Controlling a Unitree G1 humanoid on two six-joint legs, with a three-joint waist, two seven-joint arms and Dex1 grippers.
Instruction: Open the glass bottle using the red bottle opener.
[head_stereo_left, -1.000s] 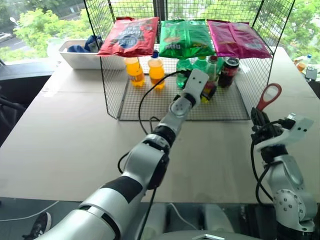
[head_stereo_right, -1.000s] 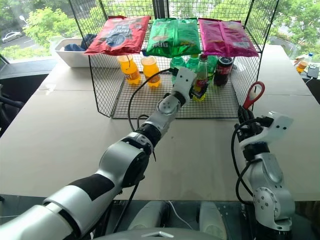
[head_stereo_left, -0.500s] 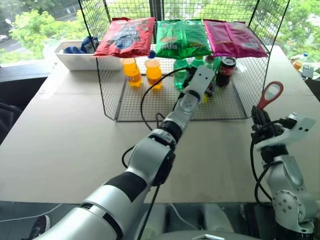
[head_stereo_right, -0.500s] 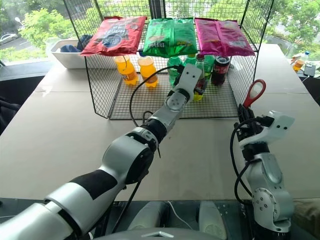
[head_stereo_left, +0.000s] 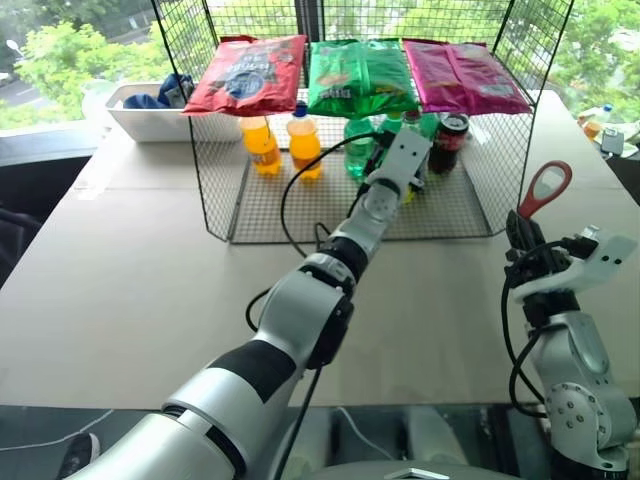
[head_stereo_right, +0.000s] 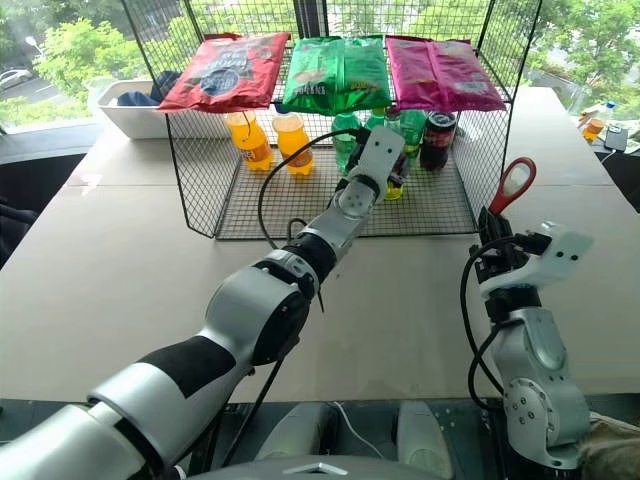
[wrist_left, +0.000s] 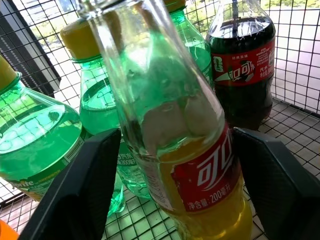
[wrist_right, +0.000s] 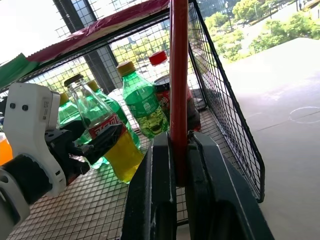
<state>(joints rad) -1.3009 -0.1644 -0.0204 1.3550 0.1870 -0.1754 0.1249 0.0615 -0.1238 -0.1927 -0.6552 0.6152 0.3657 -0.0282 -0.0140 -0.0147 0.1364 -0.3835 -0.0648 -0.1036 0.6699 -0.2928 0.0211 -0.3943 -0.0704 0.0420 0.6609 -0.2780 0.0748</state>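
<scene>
Our arms are silver-grey shells with black bands at the joints and a black sleeve on the upper left arm (head_stereo_left: 240, 372). Behind the black fingers (wrist_left: 87, 175) of our left gripper (wrist_right: 95, 145) sits a white block with two dark screw holes; loose black cables loop along both forearms. Our right gripper (wrist_right: 172, 165) has a matching white housing (head_stereo_left: 600, 255).

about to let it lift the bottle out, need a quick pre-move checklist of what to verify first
1. Glass bottle between the left gripper fingers: ok.
2. Fingers closed firmly on the glass: not yet.
3. Bottle upright: not ok, it leans in the right wrist view.
4. Red bottle opener clamped in the right gripper: ok.
5. Green bottles close beside the grip: not ok.
</scene>
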